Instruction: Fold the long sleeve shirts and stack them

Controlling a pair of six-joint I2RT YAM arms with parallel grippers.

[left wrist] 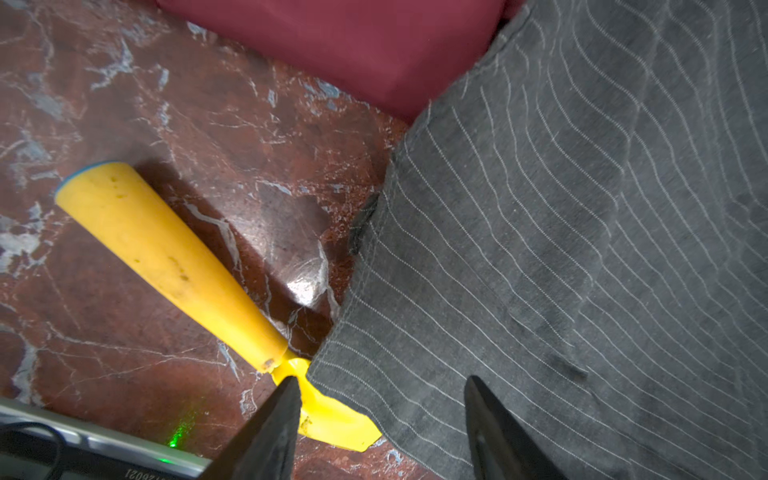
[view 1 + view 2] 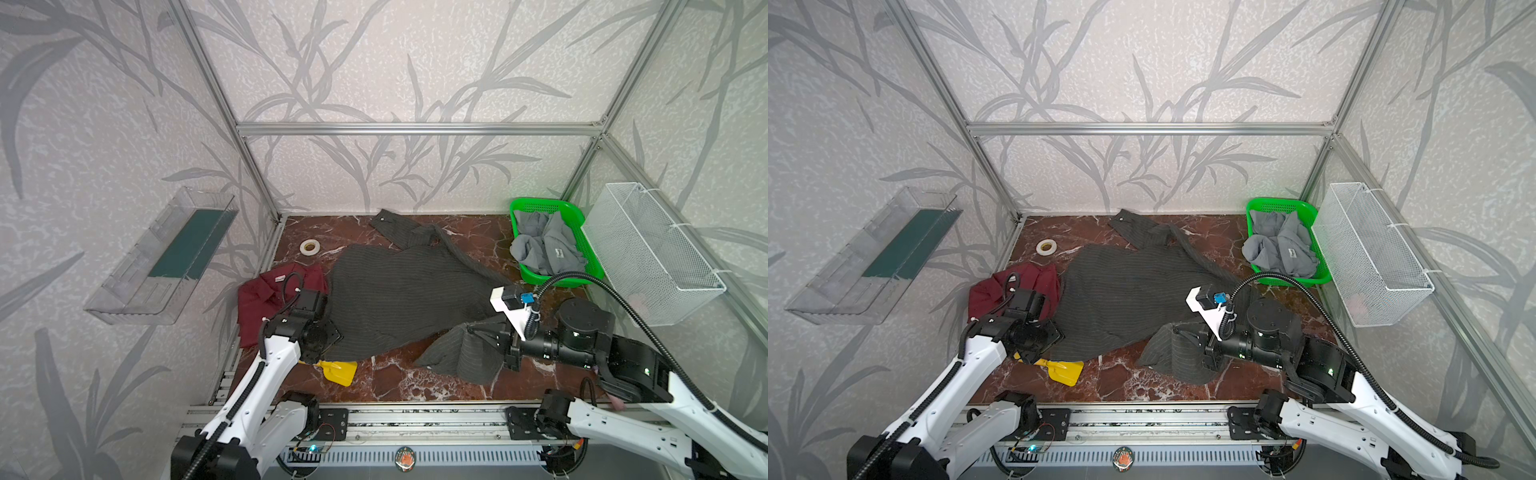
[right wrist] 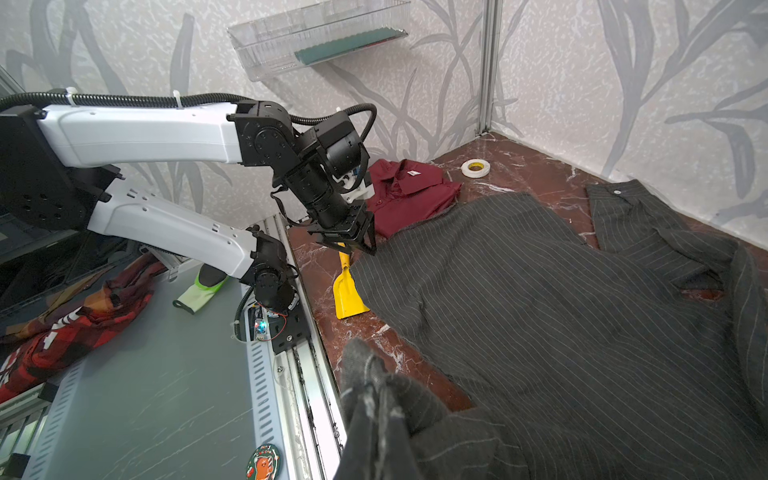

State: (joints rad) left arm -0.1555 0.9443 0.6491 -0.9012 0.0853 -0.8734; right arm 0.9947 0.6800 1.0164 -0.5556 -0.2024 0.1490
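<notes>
Red-brown marble tabletop (image 2: 415, 384) floors a walled cell, with leaf-patterned panels on three sides and an aluminium rail (image 2: 415, 415) along the near edge. In both top views the charcoal pinstriped shirt (image 2: 395, 291) sprawls across the middle. One of its sleeves reaches to the back wall, and its left edge laps over the maroon shirt (image 2: 266, 297), which lies at the table's left edge. The light grey shirt (image 2: 548, 245) is heaped in a green basket (image 2: 540, 204) in the far right corner. The right gripper (image 2: 473, 331) is pinched tight on a fold of the charcoal cloth near the front right, holding it off the marble like a tent. Bare marble shows along the front edge between that fold and a yellow scoop (image 2: 340, 371), and around a tape roll (image 2: 309, 247) at the far left.

From the left wrist, the left gripper (image 1: 382, 388) has its fingers (image 1: 274, 432) spread apart. They straddle the stitched hem corner of the charcoal shirt where it lies over the scoop's blade; whether the tips touch the cloth cannot be told. The scoop's handle points away over open marble. Beyond it, the maroon shirt's edge is tucked under the charcoal one.

From the right wrist, bunched pinstriped cloth hides the fingertips. The hem runs beside the table's near edge, with a narrow strip of marble between it and the rail.
</notes>
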